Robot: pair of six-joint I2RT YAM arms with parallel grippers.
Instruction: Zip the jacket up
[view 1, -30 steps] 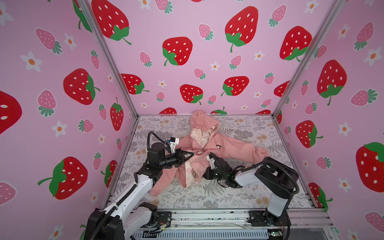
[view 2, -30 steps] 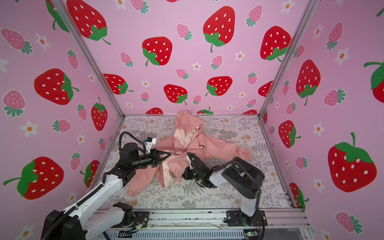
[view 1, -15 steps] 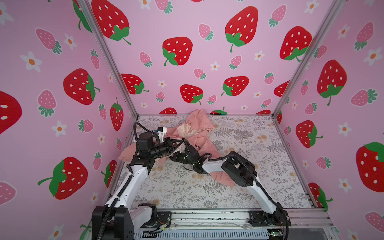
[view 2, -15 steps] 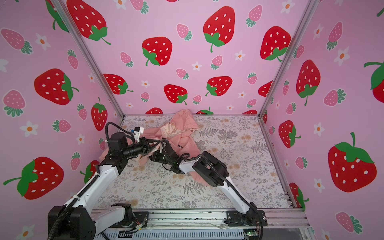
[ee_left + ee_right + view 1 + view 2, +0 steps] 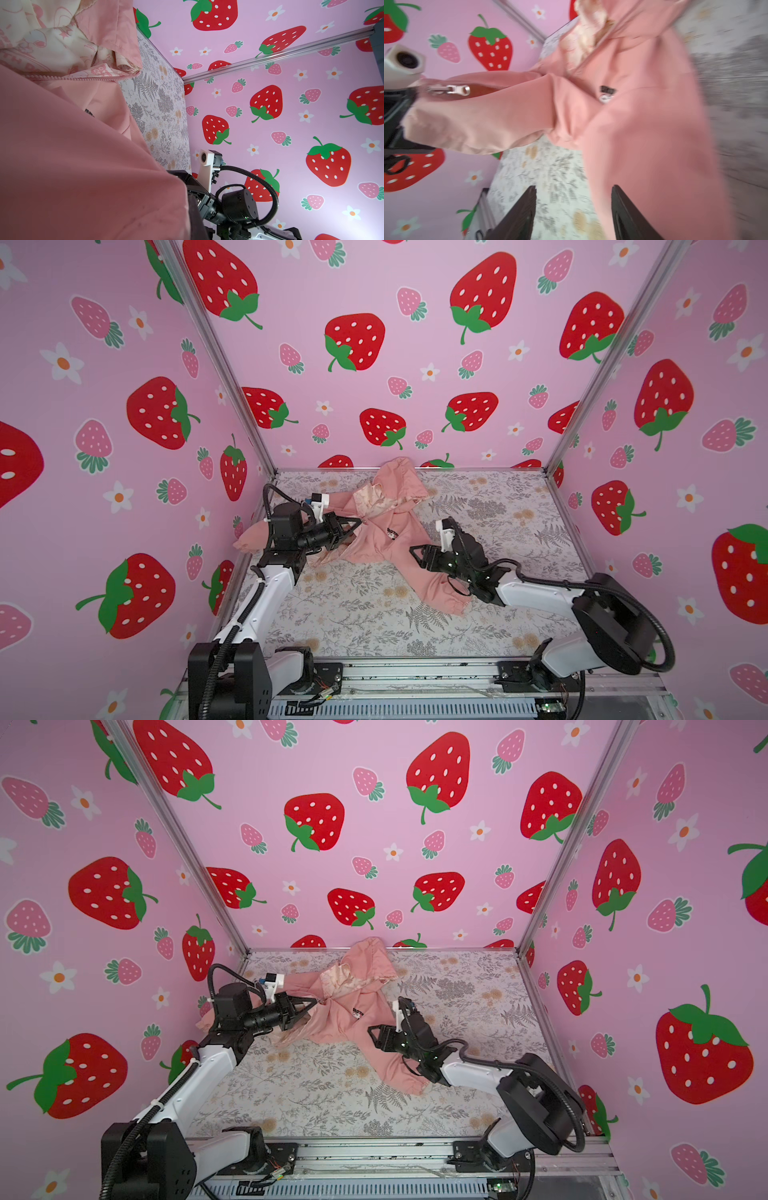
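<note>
The salmon-pink jacket (image 5: 382, 533) (image 5: 347, 1013) lies crumpled at the back left of the floral table, its hood toward the back wall and its cream printed lining (image 5: 47, 45) showing. My left gripper (image 5: 358, 522) (image 5: 317, 1001) is shut on the jacket's front edge, by the silver zipper slider (image 5: 462, 90). Pink fabric (image 5: 72, 166) covers most of its fingers (image 5: 196, 220). My right gripper (image 5: 415, 558) (image 5: 573, 188) hovers open beside the jacket's right sleeve (image 5: 654, 176), holding nothing. That view is blurred.
The right sleeve's cuff (image 5: 451, 605) lies just in front of my right arm (image 5: 532, 593). The other sleeve (image 5: 249, 539) bunches against the left wall. Strawberry-print walls close in three sides, and a metal rail (image 5: 415, 672) runs along the front.
My right gripper let go, opened and drew back from beside the left gripper toward the right. The left gripper has stayed shut. The jacket was dragged left and back.
</note>
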